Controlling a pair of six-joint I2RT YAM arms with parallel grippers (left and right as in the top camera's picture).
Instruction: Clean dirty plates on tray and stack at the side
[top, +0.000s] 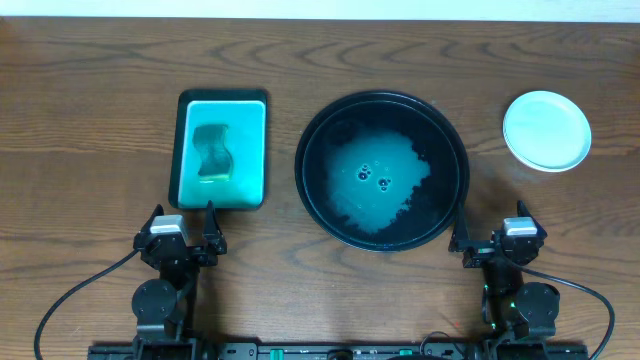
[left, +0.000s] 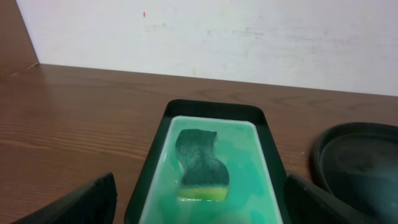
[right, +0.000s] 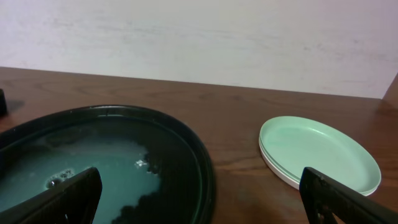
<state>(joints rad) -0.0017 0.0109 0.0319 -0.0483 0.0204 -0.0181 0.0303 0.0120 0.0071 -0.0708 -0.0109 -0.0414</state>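
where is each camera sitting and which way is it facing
Overhead: above the table, looking straight down; left gripper and right gripper show at the bottom.
Left wrist: on the left arm, facing the far wall over the sponge in its teal dish; own fingers at bottom corners.
Right wrist: on the right arm, facing the far wall across tray and plates; own fingers likewise.
Shared: both wrist views catch the tray.

Open table (top: 485, 130) between tray (top: 462, 150), plates (top: 546, 130)
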